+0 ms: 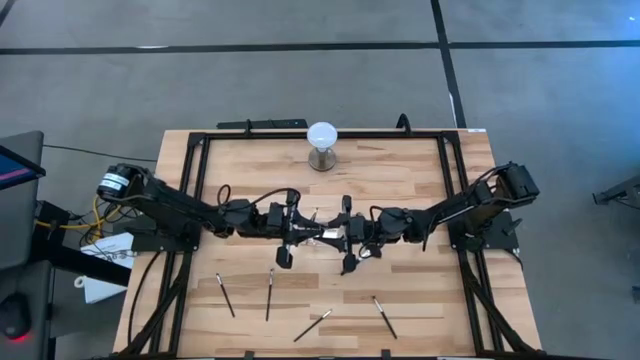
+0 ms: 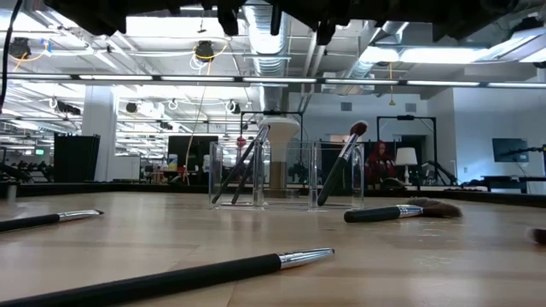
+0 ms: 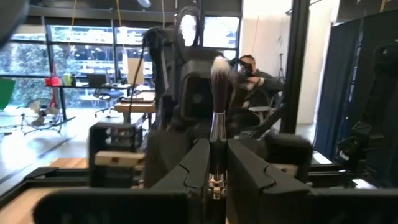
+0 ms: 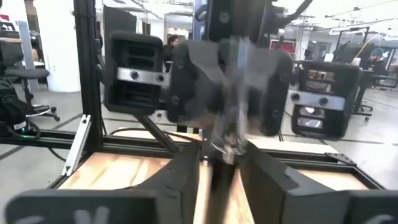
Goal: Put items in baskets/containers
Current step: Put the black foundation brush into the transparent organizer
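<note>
My two grippers meet level above the table's middle. My left gripper (image 1: 297, 230) (image 3: 217, 149) is shut on a slim makeup brush (image 3: 217, 106) with a pale bristle tip (image 3: 219, 65). My right gripper (image 1: 350, 236) (image 4: 221, 158) faces it, open, one finger on either side of the blurred brush (image 4: 229, 106); I cannot tell whether they touch it. Below them the clear holder (image 2: 286, 175) stands on the table, with brushes (image 2: 246, 164) (image 2: 344, 158) leaning inside. Loose brushes lie flat nearer the front edge (image 1: 225, 295) (image 1: 269, 294) (image 1: 312, 325) (image 1: 384, 317). My left gripper pinches the brush at its shiny metal ferrule (image 3: 216, 177) between the two fingers, coming level from the table's left. The brush is lifted clear of the table. Its bristle end sticks up above the fingertips.
A white globe on a metal base (image 1: 322, 140) stands at the table's far middle. A brush with a broad dark fan head (image 2: 401, 211) lies right of the holder. The black frame rails (image 1: 198, 190) (image 1: 455, 190) run along both sides of the table.
</note>
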Controlling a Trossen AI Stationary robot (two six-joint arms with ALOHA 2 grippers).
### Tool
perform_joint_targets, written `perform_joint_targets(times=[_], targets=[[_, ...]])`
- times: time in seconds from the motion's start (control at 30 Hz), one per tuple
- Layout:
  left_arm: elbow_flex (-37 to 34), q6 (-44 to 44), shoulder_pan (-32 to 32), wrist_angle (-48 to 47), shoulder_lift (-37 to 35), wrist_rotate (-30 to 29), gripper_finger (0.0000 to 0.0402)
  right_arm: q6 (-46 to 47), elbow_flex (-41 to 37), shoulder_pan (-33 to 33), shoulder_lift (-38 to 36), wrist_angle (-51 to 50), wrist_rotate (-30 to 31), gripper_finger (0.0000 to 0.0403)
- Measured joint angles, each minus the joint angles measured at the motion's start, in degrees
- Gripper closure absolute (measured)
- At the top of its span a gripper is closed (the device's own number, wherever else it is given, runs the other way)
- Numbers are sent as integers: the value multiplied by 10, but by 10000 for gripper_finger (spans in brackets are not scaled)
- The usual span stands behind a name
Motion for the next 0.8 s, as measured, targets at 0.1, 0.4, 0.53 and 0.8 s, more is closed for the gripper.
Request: perform_joint_targets(times=[0.1,0.4,0.53,0.8], targets=[[0,-4,1,-10,0,-1,357,-1,0,2,-9,-15,1,343],[0,-14,7,-27,0,1,345,-9,0,7,-35,-78,19,370],[-1,-15,7,-54,-6,-4,331,-4,-3,9,-51,-99,46,363],[-2,-14,-7,-216,-108,-42,309,-10,-65,29,-124,-89,97,369]])
